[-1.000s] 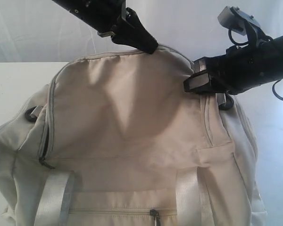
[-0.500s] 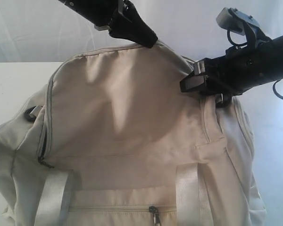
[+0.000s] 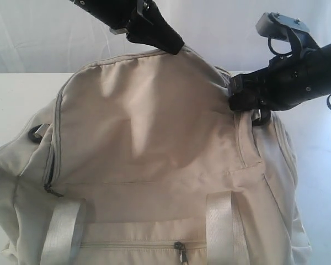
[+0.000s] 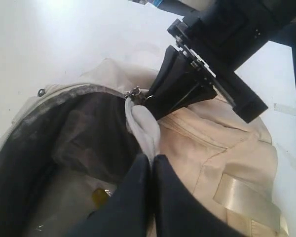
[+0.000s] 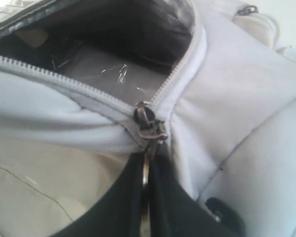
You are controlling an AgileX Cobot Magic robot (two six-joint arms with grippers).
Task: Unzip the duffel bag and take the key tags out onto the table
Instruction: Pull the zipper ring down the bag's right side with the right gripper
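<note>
The cream-beige duffel bag (image 3: 154, 138) fills the exterior view, its top flap lifted. My left gripper (image 3: 175, 48) (image 4: 149, 158) is shut on a fold of the flap's edge fabric (image 4: 142, 126). My right gripper (image 3: 233, 98) (image 5: 148, 155) is shut on the metal ring pull (image 5: 145, 172) just below the zipper slider (image 5: 149, 123). The zipper is parted and the dark grey lining (image 4: 84, 133) shows. A small yellow key tag (image 4: 99, 196) with a glint of metal lies inside the bag; the other tags are hidden.
The white table (image 3: 16, 99) (image 4: 64, 39) extends beyond the bag on both sides. Webbing handles (image 3: 63, 232) and a front pocket zipper (image 3: 179, 251) face the near edge. A black D-ring (image 3: 36, 134) sits at the bag's left end.
The left gripper lifted the flap's edge a little higher. The right gripper closed on the ring pull.
</note>
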